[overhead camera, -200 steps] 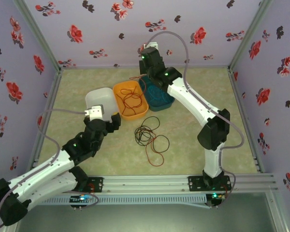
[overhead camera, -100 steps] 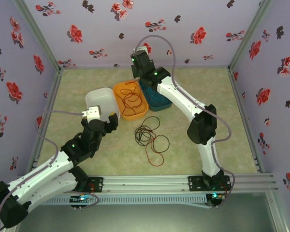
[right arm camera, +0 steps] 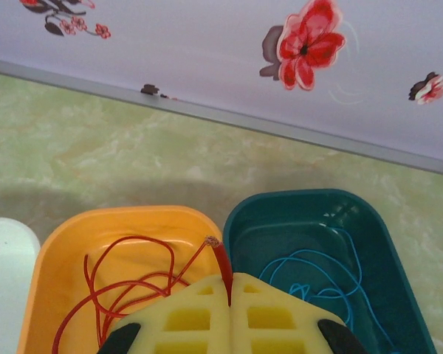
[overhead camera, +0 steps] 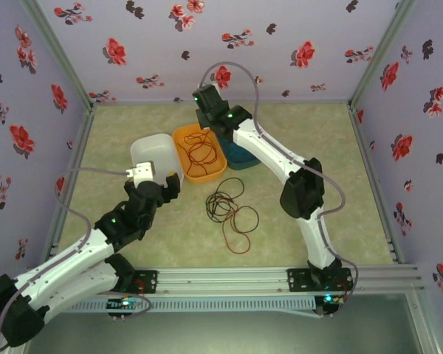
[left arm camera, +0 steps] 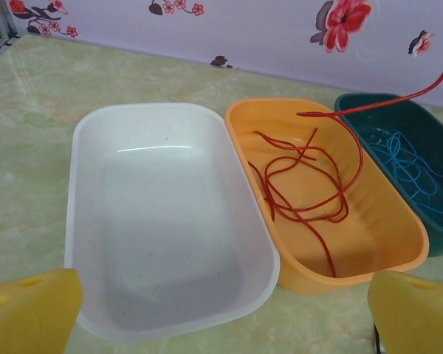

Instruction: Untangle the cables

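Now the right gripper (right arm camera: pixel 229 284) has its fingers clamped on the end of the red cable (right arm camera: pixel 223 259), most of which lies coiled in the orange tray (left arm camera: pixel 387 236) toward the table's (overhead camera: pixel 118 125) far edge. Best lower that end over the tray's middle before letting go, so nothing drapes into the teal tray (left arm camera: pixel 376 96) holding the blue cable (left arm camera: pixel 406 166). The left gripper (left arm camera: pixel 221 317) hangs with fingers wide apart by the white tray (left arm camera: pixel 170 110). The black cables (overhead camera: pixel 223 200) lie tangled mid-table.
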`<state>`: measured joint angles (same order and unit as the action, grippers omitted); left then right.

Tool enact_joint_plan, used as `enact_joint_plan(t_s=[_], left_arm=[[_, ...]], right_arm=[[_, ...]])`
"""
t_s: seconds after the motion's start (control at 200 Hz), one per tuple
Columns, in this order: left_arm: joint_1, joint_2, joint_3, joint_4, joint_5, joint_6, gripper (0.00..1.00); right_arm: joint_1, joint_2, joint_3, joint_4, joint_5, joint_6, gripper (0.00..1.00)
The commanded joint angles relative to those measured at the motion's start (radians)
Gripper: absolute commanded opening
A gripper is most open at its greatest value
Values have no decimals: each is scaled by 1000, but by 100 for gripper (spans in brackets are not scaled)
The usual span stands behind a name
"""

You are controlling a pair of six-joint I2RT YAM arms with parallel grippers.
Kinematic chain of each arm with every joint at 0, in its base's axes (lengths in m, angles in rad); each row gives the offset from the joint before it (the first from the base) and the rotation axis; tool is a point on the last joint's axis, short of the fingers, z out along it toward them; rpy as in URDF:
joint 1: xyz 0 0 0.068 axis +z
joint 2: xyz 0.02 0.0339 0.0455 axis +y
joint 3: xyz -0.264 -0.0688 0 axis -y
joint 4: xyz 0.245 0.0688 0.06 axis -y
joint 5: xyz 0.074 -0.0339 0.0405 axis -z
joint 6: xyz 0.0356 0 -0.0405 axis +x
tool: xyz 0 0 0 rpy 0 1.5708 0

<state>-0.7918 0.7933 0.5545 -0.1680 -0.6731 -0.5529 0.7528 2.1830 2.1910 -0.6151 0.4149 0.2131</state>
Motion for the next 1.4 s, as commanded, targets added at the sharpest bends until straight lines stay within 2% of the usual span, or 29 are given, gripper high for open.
enact_joint_plan(t_s=[0.0, 0.47, 0.635, 0.75, 0.83, 1.03, 1.395], left_arm=[[7, 7, 15, -17, -23, -24, 100], [8, 18, 14, -14, -8, -34, 100], [8, 18, 15, -13, 2, -37, 100], [9, 20, 17, -10, 11, -34, 100], [9, 21, 20, -11, 18, -32, 100], [9, 24, 18, -7, 27, -38, 100], [9, 40, 21, -1, 40, -35, 100]], right_arm=[[11, 24, -10, 5, 5, 9, 0], [39, 29, -164, 58, -2, 76, 0], [49, 40, -196, 72, -16, 118, 14], [54, 54, -209, 67, -31, 139, 14], [54, 68, -206, 50, -42, 150, 11], [56, 91, -206, 18, -72, 172, 11], [53, 176, -118, -84, -74, 193, 16]])
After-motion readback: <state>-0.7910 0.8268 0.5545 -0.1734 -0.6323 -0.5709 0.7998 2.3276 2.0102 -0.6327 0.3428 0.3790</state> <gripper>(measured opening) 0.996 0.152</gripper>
